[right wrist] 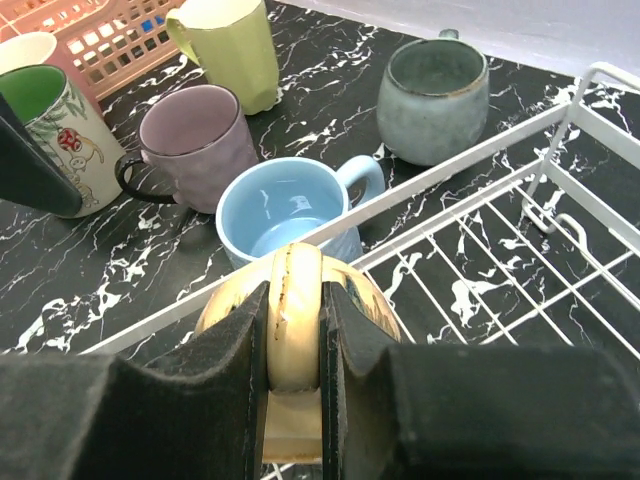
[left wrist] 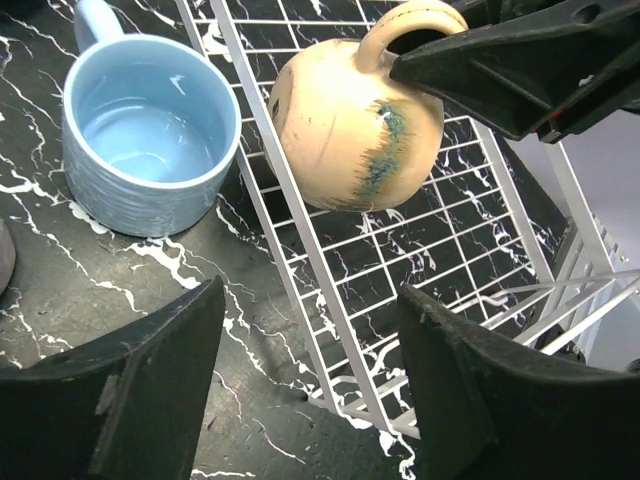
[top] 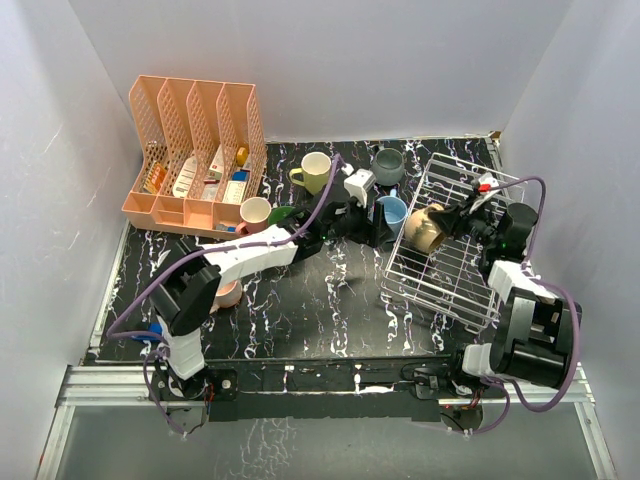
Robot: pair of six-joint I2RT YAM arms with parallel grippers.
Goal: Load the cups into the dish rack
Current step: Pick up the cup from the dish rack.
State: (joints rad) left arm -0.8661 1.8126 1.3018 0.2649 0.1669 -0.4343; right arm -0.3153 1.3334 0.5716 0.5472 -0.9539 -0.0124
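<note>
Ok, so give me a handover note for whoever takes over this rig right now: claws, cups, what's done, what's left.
Right claw: shut on the tan mug by its handle, holding it tilted at the dish rack edge beside the light blue mug; not released.
Left claw: open, empty, left of that same edge.
On the table outside the rack: light blue mug, mauve mug, grey mug, yellow-green mug, green-lined mug, pale cup.
Done: nothing set free in the rack.
Left: release the tan mug, then load the others.
</note>
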